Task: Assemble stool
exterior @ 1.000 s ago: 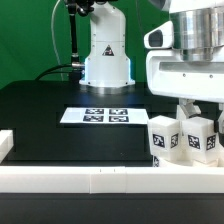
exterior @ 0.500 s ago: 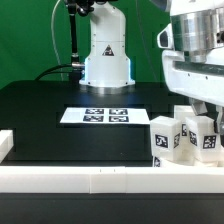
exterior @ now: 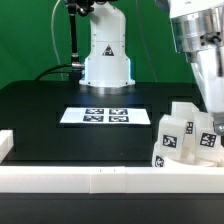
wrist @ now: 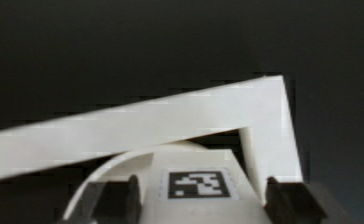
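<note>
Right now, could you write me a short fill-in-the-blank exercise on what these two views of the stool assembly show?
1. The marker board lies flat on the ____ table.
2. In the exterior view, the tagged legs stand at the picture's ____ side.
3. The white border rail runs along the table's ____ edge in the exterior view.
4. In the wrist view, the pincer is shut on a white ____ with a tag.

Missing words: black; right; near; leg

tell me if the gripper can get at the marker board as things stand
Not yet: the gripper is shut on a leg. The marker board itself lies uncovered on the table.
</note>
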